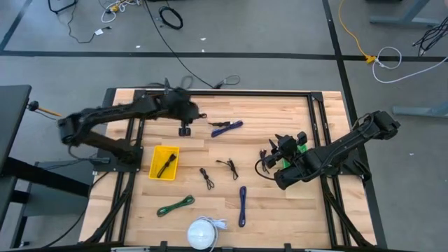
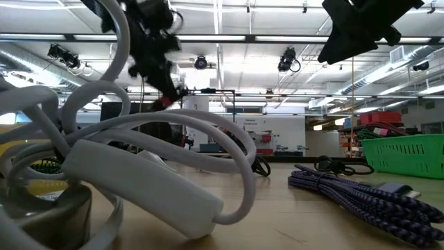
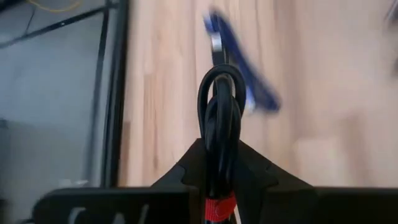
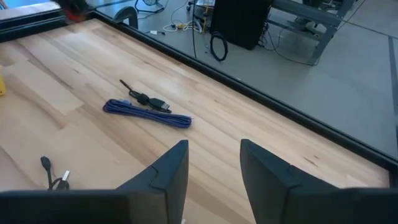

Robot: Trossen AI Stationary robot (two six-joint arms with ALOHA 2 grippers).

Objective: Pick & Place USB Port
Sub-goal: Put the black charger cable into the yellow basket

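Left gripper [image 3: 219, 180] pinching black cable [image 3: 221, 112] over wood table [image 1: 280, 210]; right gripper [image 4: 214, 165] spread.

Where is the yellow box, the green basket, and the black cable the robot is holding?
yellow box [image 1: 172, 150], high view, on its bare corner.
green basket [image 2: 409, 153], low view, on its side wall.
black cable [image 3: 221, 118], left wrist view, on its looped end.

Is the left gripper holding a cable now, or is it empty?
Holding. In the left wrist view the left gripper is shut on a coiled black cable bound with a red tie, lifted above the table.
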